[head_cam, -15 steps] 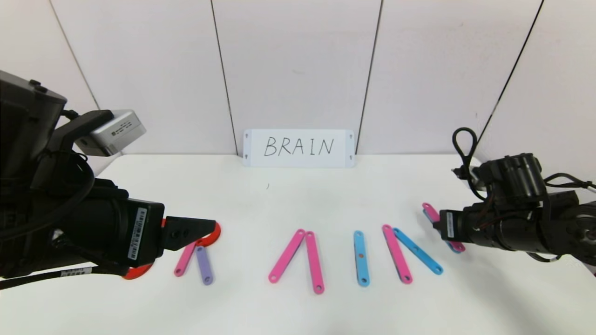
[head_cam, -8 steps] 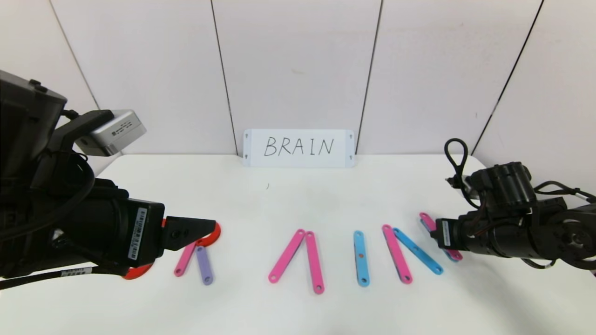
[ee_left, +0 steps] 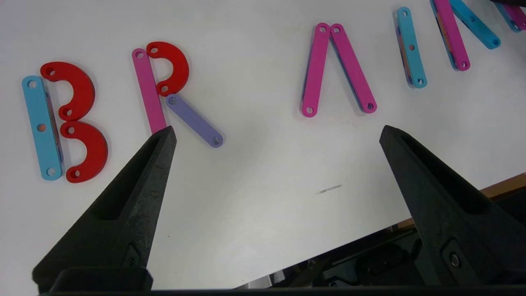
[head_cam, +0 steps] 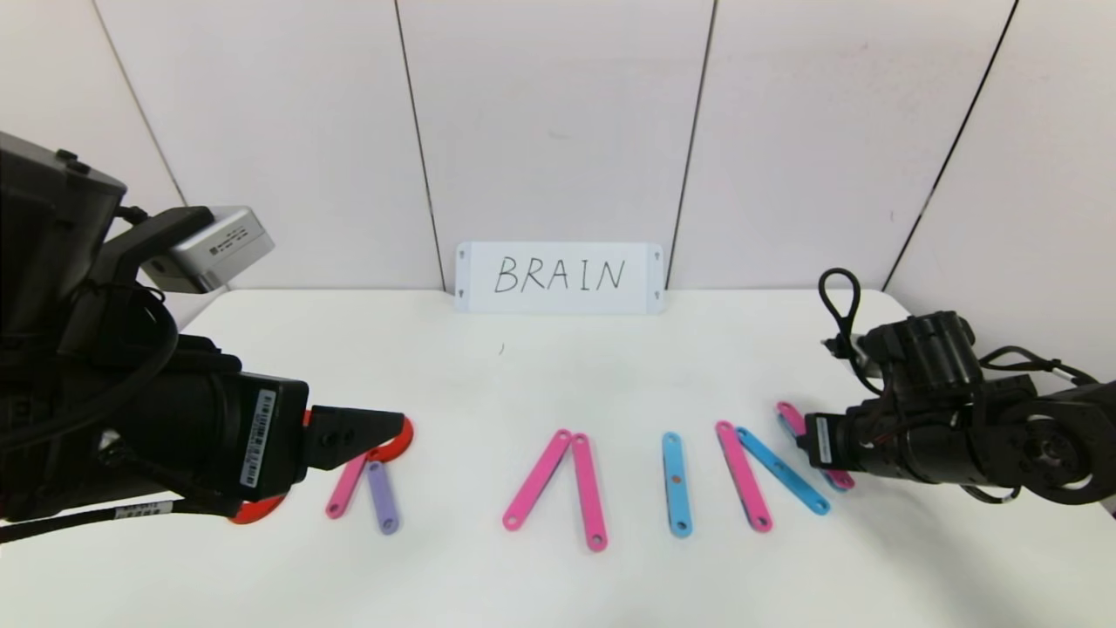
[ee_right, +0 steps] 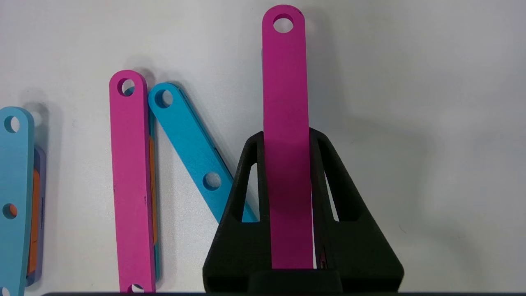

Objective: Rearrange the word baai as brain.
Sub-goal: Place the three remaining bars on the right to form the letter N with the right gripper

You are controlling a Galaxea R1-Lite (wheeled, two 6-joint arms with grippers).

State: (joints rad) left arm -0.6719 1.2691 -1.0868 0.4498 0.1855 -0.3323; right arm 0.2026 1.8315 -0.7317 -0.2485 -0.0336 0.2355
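Note:
The word lies in a row on the white table (head_cam: 558, 375). A blue bar with two red arcs (ee_left: 78, 88) forms B. A pink bar (ee_left: 148, 90), a red arc and a purple bar (ee_left: 193, 121) form R. Two pink bars (head_cam: 558, 480) make a peak, then comes one upright blue bar (head_cam: 676, 484). A pink bar (head_cam: 743, 475) and a slanted blue bar (head_cam: 782, 471) follow. My right gripper (head_cam: 815, 440) is shut on another pink bar (ee_right: 284, 82), low over the table just right of the slanted blue bar. My left gripper (ee_left: 277, 133) is open and empty over the R.
A white card (head_cam: 559, 277) handwritten "BRAIN" leans on the back wall. The table's front edge shows in the left wrist view (ee_left: 370, 230). My left arm hides most of the B in the head view.
My right gripper has moved left and down with the pink bar, closer to the slanted blue bar. The left arm has not moved.

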